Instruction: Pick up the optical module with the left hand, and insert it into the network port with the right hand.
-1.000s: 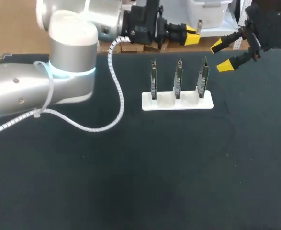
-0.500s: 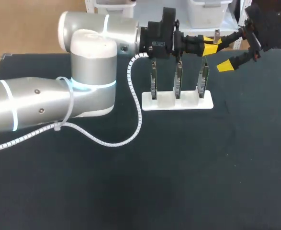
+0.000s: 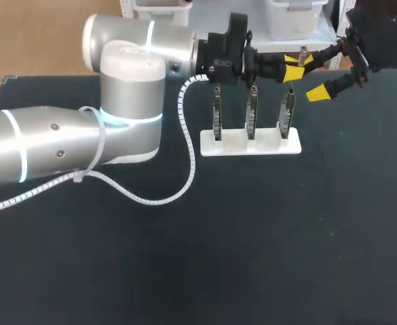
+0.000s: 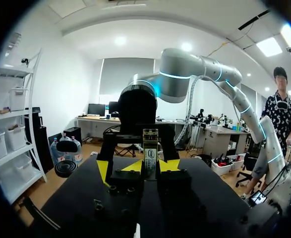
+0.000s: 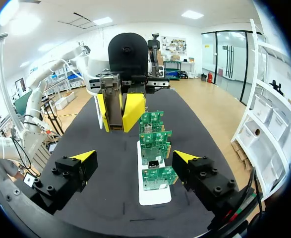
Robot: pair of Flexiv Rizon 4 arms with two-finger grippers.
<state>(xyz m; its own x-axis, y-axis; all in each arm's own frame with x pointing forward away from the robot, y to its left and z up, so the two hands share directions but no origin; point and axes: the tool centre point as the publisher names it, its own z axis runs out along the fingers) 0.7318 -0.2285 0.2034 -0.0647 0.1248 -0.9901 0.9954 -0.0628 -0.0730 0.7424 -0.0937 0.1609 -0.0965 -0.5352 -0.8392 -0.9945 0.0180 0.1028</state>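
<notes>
**Change.** Over the last second your left arm has swung across the table (image 3: 252,237). This carries the left gripper (image 3: 291,68) from a point above and behind the row of boards to one just beside the right gripper (image 3: 313,76). In the last half-second it has barely shifted, and the right arm has held its place throughout. Read this as the end of the carry and the start of the handover.

**Hands.** The left gripper's yellow fingertips are clamped on the optical module (image 4: 150,148), which stands upright between them and juts out past the tips. From the right wrist view, the module (image 5: 110,106) hangs ahead of the right gripper (image 5: 134,158) and above the far end of the boards. The right gripper's fingers stand wide apart, holding nothing. The module has not yet passed to the right hand, so insertion is still to come.

**Containers.** A white holder (image 3: 233,141) sits on the table with three green circuit boards in a row:
- the left board (image 3: 216,112)
- the middle board (image 3: 251,108)
- the right board (image 3: 287,108)

Each stands upright in its own slot. You cannot tell from these views which board carries the network port.
</notes>
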